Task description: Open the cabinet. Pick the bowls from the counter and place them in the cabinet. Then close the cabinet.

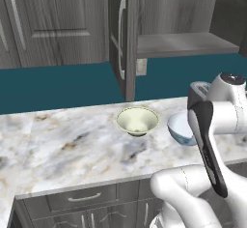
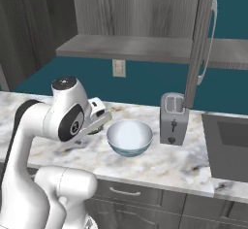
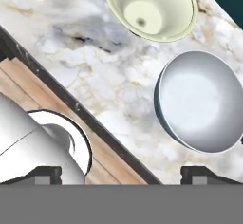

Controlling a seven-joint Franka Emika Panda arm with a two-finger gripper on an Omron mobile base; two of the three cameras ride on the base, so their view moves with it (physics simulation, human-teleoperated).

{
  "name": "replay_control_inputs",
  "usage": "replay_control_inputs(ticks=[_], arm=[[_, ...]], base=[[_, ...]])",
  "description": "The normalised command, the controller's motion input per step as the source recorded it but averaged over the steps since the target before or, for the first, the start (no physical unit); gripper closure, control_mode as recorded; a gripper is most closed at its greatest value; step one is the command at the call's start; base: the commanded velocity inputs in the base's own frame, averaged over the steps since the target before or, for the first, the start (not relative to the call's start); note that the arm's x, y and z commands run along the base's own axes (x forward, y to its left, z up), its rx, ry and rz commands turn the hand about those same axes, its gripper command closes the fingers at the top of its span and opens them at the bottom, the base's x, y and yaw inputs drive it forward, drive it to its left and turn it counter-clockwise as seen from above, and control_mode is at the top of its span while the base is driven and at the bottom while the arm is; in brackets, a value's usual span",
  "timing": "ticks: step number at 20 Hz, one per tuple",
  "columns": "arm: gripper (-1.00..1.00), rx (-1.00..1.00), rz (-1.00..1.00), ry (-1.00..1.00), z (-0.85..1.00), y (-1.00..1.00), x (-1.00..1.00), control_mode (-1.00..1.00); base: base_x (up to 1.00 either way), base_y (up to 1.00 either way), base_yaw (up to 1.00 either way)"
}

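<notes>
Bowls sit side by side on the marble surface (image 1: 72,145), both upright with mouths facing up; being round, neither has a long axis to speak of. The cream bowl (image 1: 137,120) stands nearer the wall, below the edge of the open left door (image 1: 123,38). The white bowl (image 2: 129,137), bluish outside, lies just beside it, apart from it by a narrow gap in the hand view, where the cream bowl (image 3: 151,8) is at the top and the white bowl (image 3: 200,100) at the right. A toaster (image 2: 173,119) stands just beside the white bowl on its far side, under the open right door (image 2: 199,43).

Above, the cabinet (image 2: 126,46) is open, both doors swung outward and its shelf bare. Long silver handles run vertically on the doors.

The claw (image 3: 121,175) hangs over the front edge of the surface, near the white bowl, its two tips spread wide at the bottom corners of the hand view, pinching nothing. Low drawers (image 1: 82,198) run beneath the surface.
</notes>
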Motion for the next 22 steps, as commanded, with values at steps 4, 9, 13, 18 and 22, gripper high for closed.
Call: replay_control_inputs(ticks=[4, 9, 13, 18, 22], arm=[[-1.00, 0.00, 0.00, -0.01, -0.14, -0.02, 0.38, -1.00], [-1.00, 0.00, 0.00, 0.01, -0.10, 0.00, 0.40, -1.00], [-1.00, 0.00, 0.00, 0.05, -0.17, 0.00, 0.39, -1.00], [-1.00, 0.00, 0.00, 0.06, -0.19, 0.00, 0.42, -1.00], [-1.00, 0.00, 0.00, 0.05, -0.21, 0.00, 0.35, -1.00]], base=[[0.00, 0.00, 0.00], [0.00, 0.00, 0.00], [0.00, 0.00, 0.00], [0.00, 0.00, 0.00], [0.00, 0.00, 0.00]])
